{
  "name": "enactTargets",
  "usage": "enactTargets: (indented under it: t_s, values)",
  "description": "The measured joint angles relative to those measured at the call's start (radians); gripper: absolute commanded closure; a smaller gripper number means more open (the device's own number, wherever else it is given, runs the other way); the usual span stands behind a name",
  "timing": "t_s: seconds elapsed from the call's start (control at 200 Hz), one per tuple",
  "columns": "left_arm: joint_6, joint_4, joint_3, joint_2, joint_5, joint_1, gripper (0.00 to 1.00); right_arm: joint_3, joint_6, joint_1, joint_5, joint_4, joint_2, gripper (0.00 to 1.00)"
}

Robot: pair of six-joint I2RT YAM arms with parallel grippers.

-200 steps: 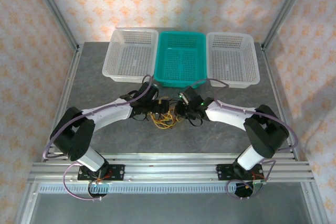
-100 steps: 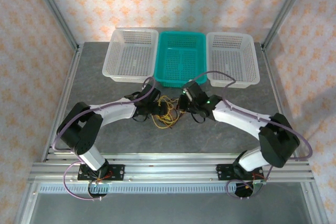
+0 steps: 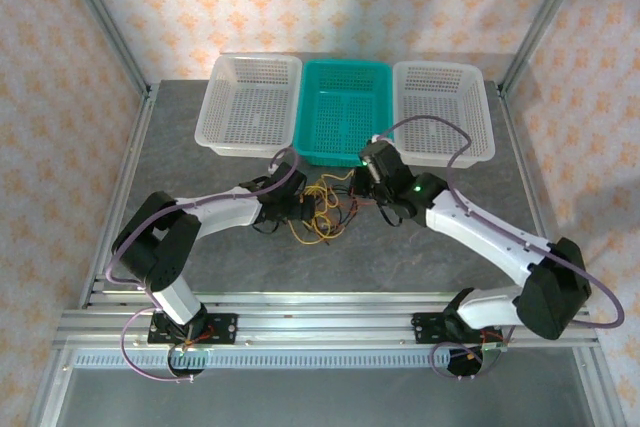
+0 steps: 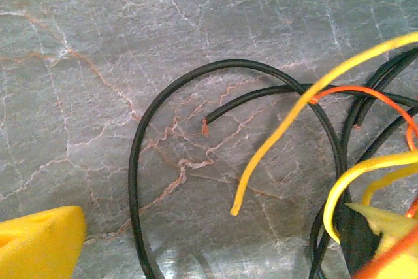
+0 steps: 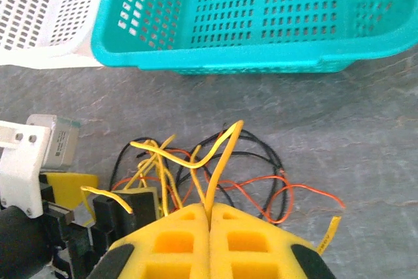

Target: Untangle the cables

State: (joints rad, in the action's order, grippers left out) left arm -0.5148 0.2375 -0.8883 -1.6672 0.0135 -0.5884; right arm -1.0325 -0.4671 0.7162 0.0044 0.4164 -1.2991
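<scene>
The cables (image 3: pixel 322 213) lie in a loose tangle of yellow, black and orange on the grey table (image 3: pixel 430 257) at the centre of the overhead view, just below the teal basket (image 3: pixel 345 112). That basket stands between the left white basket (image 3: pixel 250 112) and the right white basket (image 3: pixel 442 112). An arm reaches in from each side. The right claw (image 5: pixel 210 208) has its yellow pads (image 5: pixel 175 234) pressed together on a yellow wire (image 5: pixel 221 148) that rises from between them, low in the middle of its wrist view. The left claw (image 3: pixel 300 205) is spread apart, its fingers (image 4: pixel 39 243) at the two lower corners of its wrist view, and a black wire (image 4: pixel 134 161) loops on the table between them.
</scene>
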Motion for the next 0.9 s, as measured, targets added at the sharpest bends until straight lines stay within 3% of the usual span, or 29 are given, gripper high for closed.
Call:
enactTargets:
  t_s: [0.521,0.901]
  values:
    - [-0.012,-0.039,0.037,-0.006,-0.035,-0.001,0.0,-0.099,0.099,-0.015,0.24,0.092,0.075,1.0]
    - [-0.021,-0.096,0.071,-0.009,-0.074,-0.014,0.0,-0.119,0.152,-0.046,0.424,0.084,0.215,1.0]
